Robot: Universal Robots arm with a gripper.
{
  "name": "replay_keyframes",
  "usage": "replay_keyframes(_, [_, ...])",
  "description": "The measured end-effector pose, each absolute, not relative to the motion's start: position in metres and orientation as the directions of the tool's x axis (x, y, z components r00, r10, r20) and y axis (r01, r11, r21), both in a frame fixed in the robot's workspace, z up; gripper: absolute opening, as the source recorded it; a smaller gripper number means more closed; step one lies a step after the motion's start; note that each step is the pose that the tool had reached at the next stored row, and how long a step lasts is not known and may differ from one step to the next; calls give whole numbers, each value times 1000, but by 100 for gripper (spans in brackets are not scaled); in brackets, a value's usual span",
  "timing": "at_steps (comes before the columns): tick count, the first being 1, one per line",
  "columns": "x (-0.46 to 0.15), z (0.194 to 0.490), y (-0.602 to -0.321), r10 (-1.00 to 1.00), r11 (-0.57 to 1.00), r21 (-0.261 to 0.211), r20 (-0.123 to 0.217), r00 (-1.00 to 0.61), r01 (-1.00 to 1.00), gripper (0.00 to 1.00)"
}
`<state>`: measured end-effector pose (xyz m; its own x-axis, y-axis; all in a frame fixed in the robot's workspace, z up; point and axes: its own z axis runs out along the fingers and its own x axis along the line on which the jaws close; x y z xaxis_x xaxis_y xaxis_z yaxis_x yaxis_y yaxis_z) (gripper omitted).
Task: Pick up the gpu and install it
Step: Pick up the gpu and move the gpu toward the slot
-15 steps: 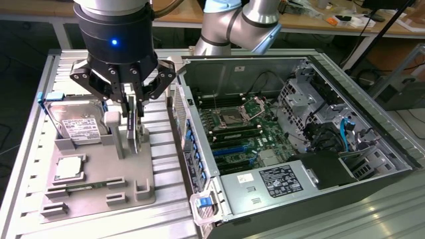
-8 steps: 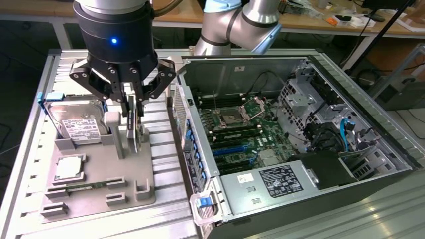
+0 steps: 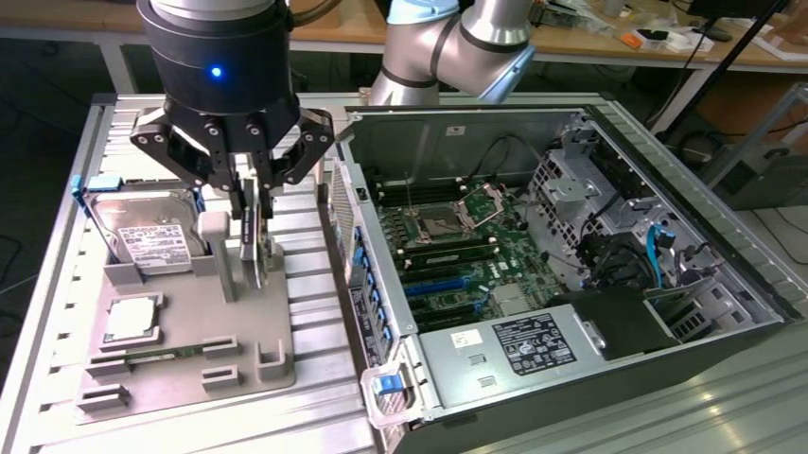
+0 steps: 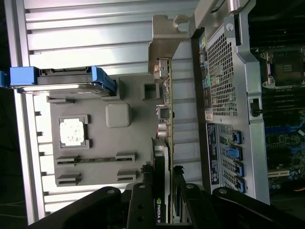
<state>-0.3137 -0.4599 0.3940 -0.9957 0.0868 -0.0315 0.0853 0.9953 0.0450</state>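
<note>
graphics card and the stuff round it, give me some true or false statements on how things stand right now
1. The gripper is closed on the graphics card, which stands on edge. True.
2. The graphics card is plugged into the motherboard. False: it is at the grey tray, outside the computer case.
3. A hard drive sits in the grey tray. True.
4. The computer case has its side panel on. False: the side is open and the motherboard is in plain sight.
</note>
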Motion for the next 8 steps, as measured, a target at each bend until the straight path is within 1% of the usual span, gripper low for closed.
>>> replay_keyframes(8, [-314,401,-460,87,995,45,-27,-996,86,27])
